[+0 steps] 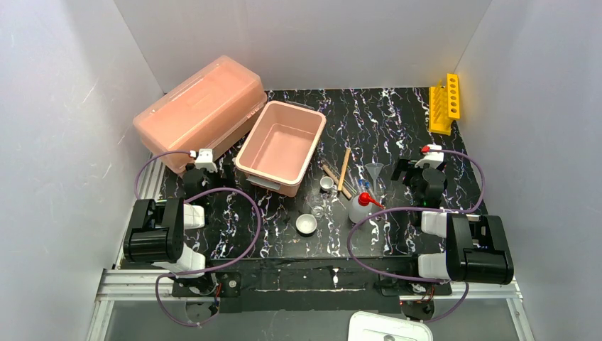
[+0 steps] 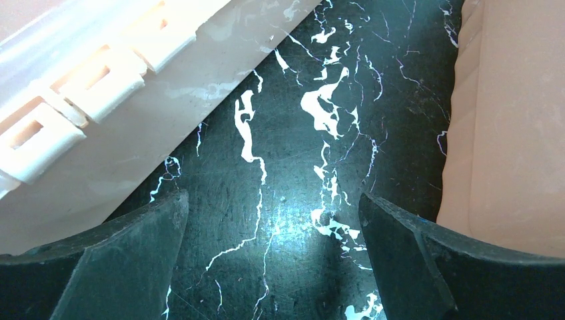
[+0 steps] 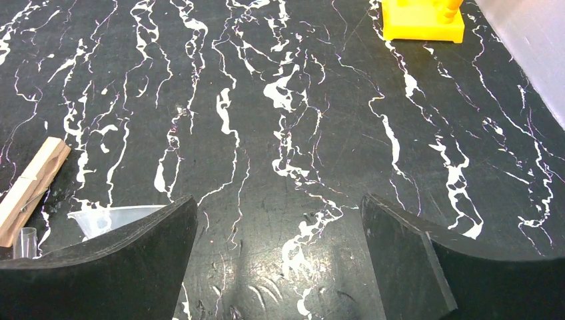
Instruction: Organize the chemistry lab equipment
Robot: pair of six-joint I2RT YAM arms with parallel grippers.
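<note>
The black marbled counter [image 1: 397,121] carries a large pink lidded box [image 1: 201,110] at the far left, lid shut, with an open pink rectangular tub [image 1: 280,145] just beside it on the right. The left gripper [image 2: 273,213] hangs over bare counter between box and tub, its jaws wide apart and holding nothing. The right gripper [image 3: 276,217] is likewise spread wide and holds nothing, over bare counter right of the small items. The yellow holed rack [image 1: 444,103] stands in the far right corner, well apart from the rest. Right of the tub cluster the white squeeze bottle with red spout [image 1: 360,207], the clear funnel [image 1: 374,170] behind it, the white dish [image 1: 307,224] nearest the front, the wooden sticks [image 1: 344,168] and tiny beakers [image 1: 326,183].
</note>
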